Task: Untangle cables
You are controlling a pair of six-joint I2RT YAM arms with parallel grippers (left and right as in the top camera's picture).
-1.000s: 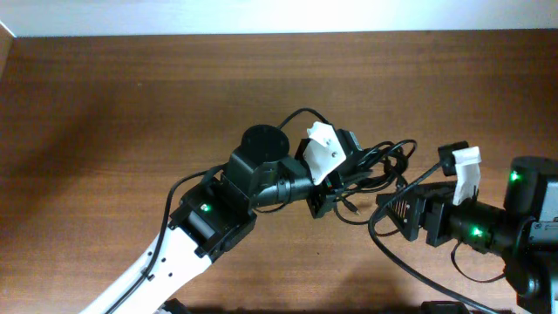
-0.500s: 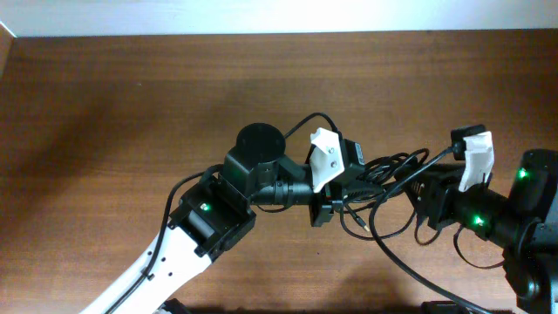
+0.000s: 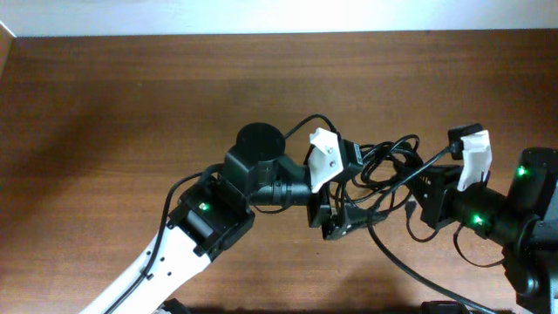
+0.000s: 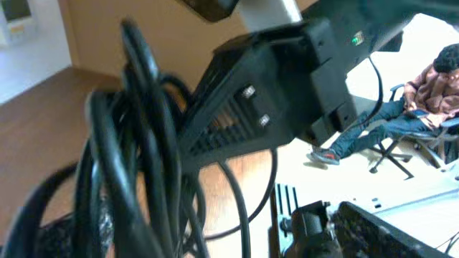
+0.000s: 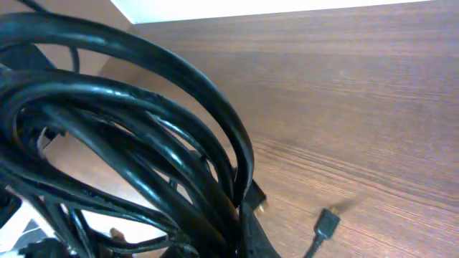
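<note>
The cables point(image 3: 390, 164) are a tangle of thin black loops hanging between my two grippers, right of the table's middle. My left gripper point(image 3: 338, 215) stands open just left of the tangle, and some loops point(image 4: 140, 165) hang close in front of its camera. My right gripper point(image 3: 417, 194) is shut on the cables from the right. In the right wrist view the bundle point(image 5: 143, 143) bunches together at the jaws point(image 5: 244, 229). A loose plug end point(image 5: 326, 222) hangs just above the wood. The right gripper's black body point(image 4: 287, 86) fills the middle of the left wrist view.
The brown wooden table point(image 3: 131, 105) stretches wide to the left and back. A thicker black arm cable point(image 3: 397, 257) loops over the table near the right arm's base. A seated person point(image 4: 430, 100) shows far off behind the table.
My left gripper has gone from shut to open and let go of the cables. My right gripper has moved in towards the tangle and shut on it.
</note>
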